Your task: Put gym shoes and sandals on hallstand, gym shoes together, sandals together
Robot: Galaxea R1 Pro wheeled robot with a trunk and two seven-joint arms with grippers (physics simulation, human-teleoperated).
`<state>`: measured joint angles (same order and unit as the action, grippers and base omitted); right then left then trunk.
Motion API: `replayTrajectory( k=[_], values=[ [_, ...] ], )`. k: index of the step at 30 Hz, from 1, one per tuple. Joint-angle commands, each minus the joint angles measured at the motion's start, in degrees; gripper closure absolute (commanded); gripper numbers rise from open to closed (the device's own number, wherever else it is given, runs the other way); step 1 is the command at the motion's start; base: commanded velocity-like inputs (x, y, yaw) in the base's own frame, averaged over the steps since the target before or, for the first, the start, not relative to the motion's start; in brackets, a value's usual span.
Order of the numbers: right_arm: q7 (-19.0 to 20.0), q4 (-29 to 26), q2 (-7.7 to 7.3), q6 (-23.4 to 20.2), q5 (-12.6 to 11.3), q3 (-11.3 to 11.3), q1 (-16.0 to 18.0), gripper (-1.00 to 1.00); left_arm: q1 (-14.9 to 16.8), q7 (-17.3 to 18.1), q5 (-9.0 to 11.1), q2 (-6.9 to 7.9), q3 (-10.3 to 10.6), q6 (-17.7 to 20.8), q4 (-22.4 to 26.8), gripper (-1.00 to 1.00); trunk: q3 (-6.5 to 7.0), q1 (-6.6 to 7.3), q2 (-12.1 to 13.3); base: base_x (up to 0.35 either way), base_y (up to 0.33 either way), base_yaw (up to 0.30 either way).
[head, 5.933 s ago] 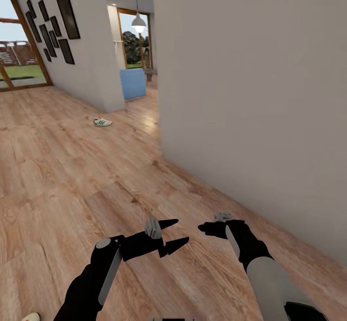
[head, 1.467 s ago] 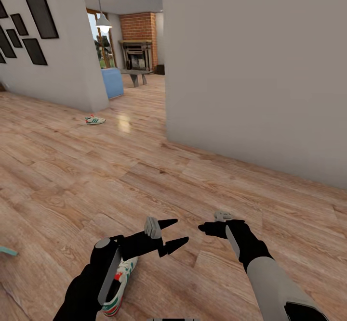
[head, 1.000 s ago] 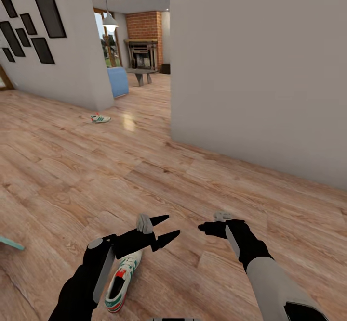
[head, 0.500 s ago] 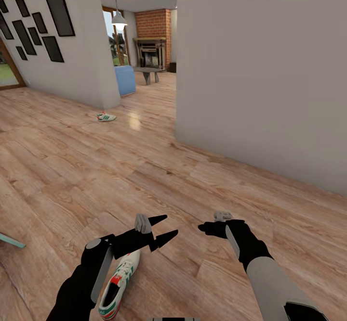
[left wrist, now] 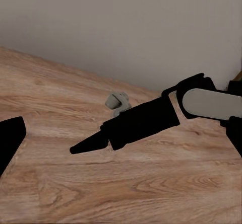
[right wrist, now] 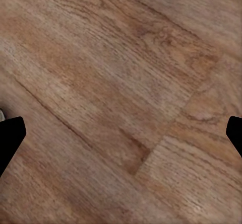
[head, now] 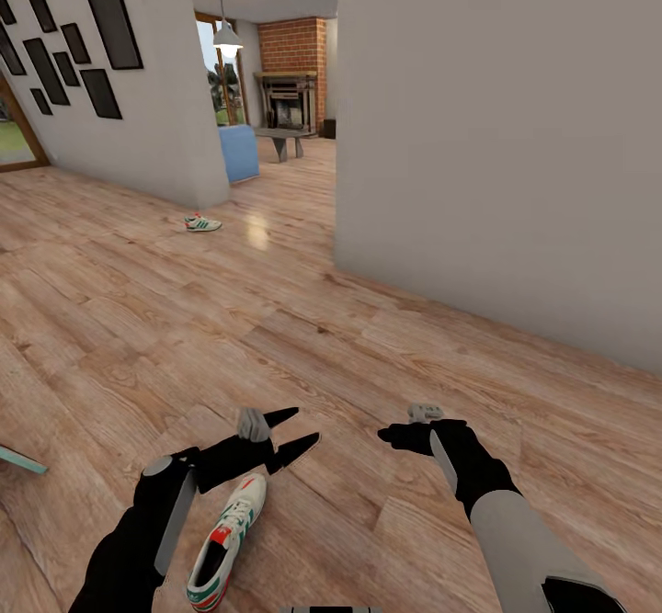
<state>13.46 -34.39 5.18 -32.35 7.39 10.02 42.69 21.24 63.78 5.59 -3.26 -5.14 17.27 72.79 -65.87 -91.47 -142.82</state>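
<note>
One gym shoe (head: 225, 539), white with green stripes and a red-orange tongue, lies on the corridor floor (head: 303, 337) just below my left arm. My left gripper (head: 306, 423) hovers open a little above and beyond its toe, holding nothing. The other gym shoe (head: 202, 223) lies far off by the white wall corner. My right gripper (head: 384, 433) hangs open over bare planks to the right; its two fingertips (right wrist: 10, 138) stand wide apart in the right wrist view. The left wrist view looks across at my right arm (left wrist: 146, 121). The sandals and the hallstand are out of view.
A grey wall (head: 496, 135) runs along the right, its corner ahead of me. A teal-edged object (head: 18, 459) pokes in at the left edge. Beyond the doorway are a blue seat (head: 237, 152) and a brick fireplace (head: 290, 98). Dark frames (head: 64, 52) hang at left.
The camera swung and moved back until the near gym shoe showed. In the last half second the view held still and my left arm moved left toward that shoe.
</note>
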Motion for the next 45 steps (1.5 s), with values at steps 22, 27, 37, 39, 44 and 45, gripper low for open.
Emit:
replayTrajectory(
  k=[22, 27, 37, 39, 44, 45],
  values=[
    [0.4, -0.4, 0.08, -0.3, 0.8, 0.4, 0.0, -1.0, 15.3, -39.2, -17.9, -0.5, -2.0, 14.8, -7.4, -1.0, -0.05, 0.01, 0.0, 0.0, 0.0, 0.0],
    [0.6, -0.7, 0.02, -0.3, 0.6, 0.5, 0.0, -1.0, 25.4, -39.4, -27.5, -0.62, -1.6, 15.6, -25.1, -1.0, -0.05, 0.01, 0.0, 0.0, 0.0, 0.0],
    [0.6, -0.9, 0.08, -0.3, 0.6, 0.4, 0.0, -1.0, 26.5, -39.3, -30.9, 1.98, -1.6, 14.0, -28.2, -1.0, -0.05, 0.01, 0.0, 0.0, 0.0, 0.0],
    [0.6, -0.9, 0.09, -0.3, 0.6, 0.4, 0.0, -1.0, 26.4, -39.3, -31.0, 2.53, -1.6, 12.7, -28.7, -1.0, -0.05, 0.01, 0.0, 0.0, 0.0, 0.0],
    [0.5, -1.0, 0.09, -0.3, 0.6, 0.3, 0.0, -1.0, 26.4, -39.3, -31.1, 3.27, -1.7, 10.4, -31.4, -1.0, -0.05, 0.01, 0.0, 0.0, 0.0, 0.0],
    [0.5, -1.0, 0.09, -0.3, 0.6, 0.3, 0.0, -1.0, 26.4, -39.3, -31.1, 3.32, -1.7, 10.2, -31.6, -1.0, -0.05, 0.01, 0.0, 0.0, 0.0, 0.0]
  ],
)
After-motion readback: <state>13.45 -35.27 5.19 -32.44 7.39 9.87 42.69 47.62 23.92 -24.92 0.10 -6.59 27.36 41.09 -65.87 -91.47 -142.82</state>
